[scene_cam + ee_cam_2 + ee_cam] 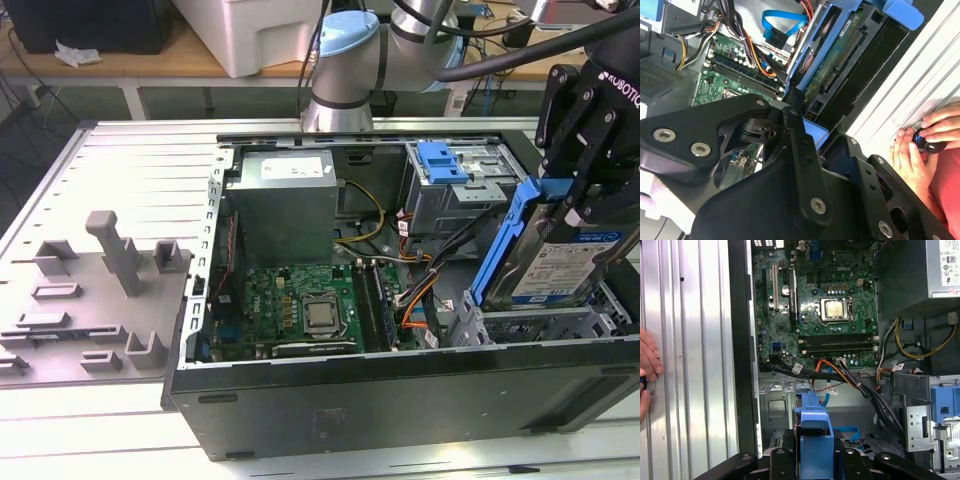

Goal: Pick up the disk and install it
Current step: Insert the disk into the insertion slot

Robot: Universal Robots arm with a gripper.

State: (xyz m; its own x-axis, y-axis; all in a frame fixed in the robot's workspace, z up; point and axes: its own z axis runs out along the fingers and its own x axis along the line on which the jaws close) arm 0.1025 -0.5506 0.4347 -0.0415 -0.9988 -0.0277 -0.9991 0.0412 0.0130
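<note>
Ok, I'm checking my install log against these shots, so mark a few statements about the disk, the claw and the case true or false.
1. The claw is shut on the upper end of the disk. True.
2. The disk lies flat. False: it stands tilted over the drive bay at the exterior view's right.
3. The case is open, its motherboard showing. True.
4. The disk's frame is red. False: it is blue.
5. A hand rests on the table beside the case. True.
</note>
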